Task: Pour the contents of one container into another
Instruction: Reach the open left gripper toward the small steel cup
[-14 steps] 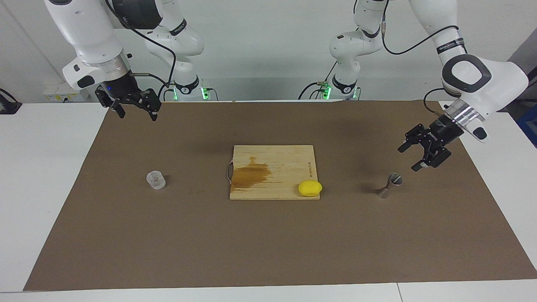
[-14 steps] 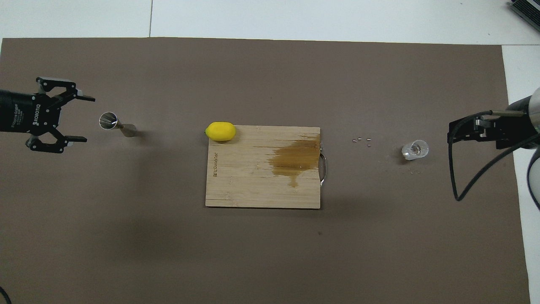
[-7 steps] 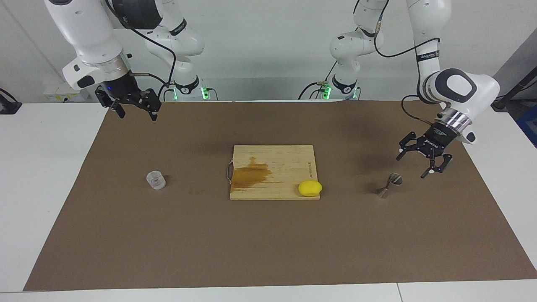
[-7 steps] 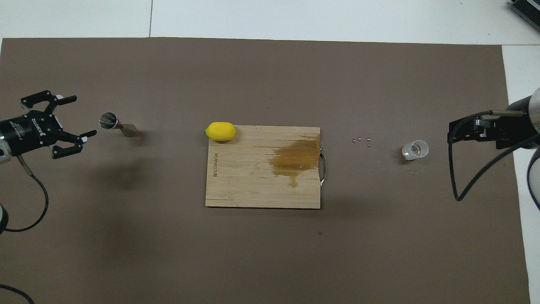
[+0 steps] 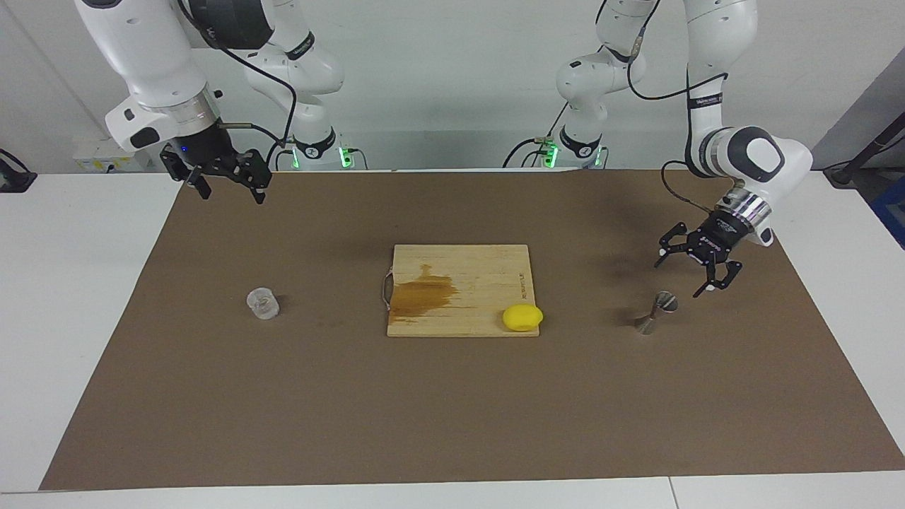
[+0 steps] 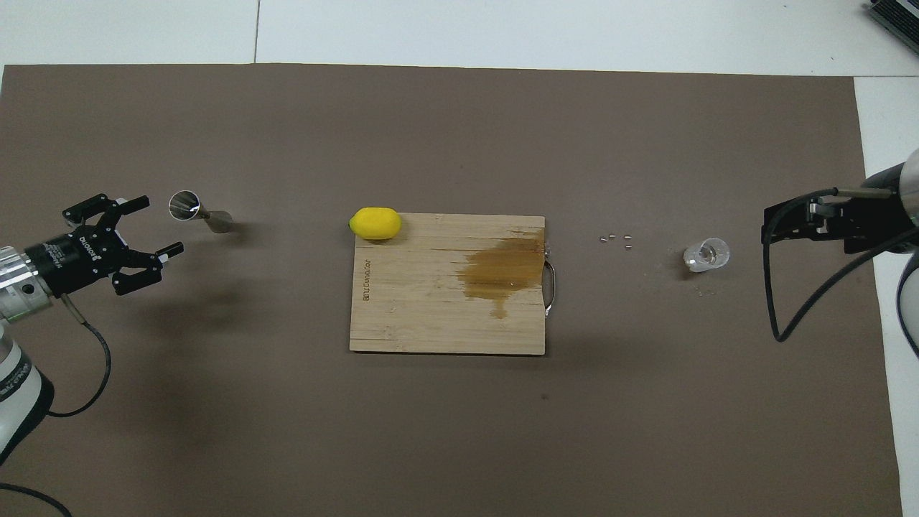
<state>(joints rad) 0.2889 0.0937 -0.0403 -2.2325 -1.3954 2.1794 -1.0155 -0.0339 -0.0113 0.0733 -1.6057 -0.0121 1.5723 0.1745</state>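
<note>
Cutting board point(image 5: 460, 290), frame centre, stained; lemon point(image 5: 522, 317) on its corner; clear cup point(image 5: 263, 303) left of centre; jigger point(image 5: 655, 312) right of centre, on brown mat point(image 5: 452, 396); left gripper point(image 5: 696, 270) spread beside jigger, apart; right gripper point(image 5: 228, 185) spread, upper left, waiting; white wall above.

Lemon point(image 5: 522, 317) on (stained) board point(image 5: 459, 268)

Robotics lab, by the look of it. My two white arms are bolted at one edge of a white table point(image 5: 71, 297). A brown mat point(image 5: 452, 396) covers its top. Plain grey wall point(image 5: 438, 78) rises by my bases; cables and green status lights point(image 5: 344, 157) sit there too.
</note>
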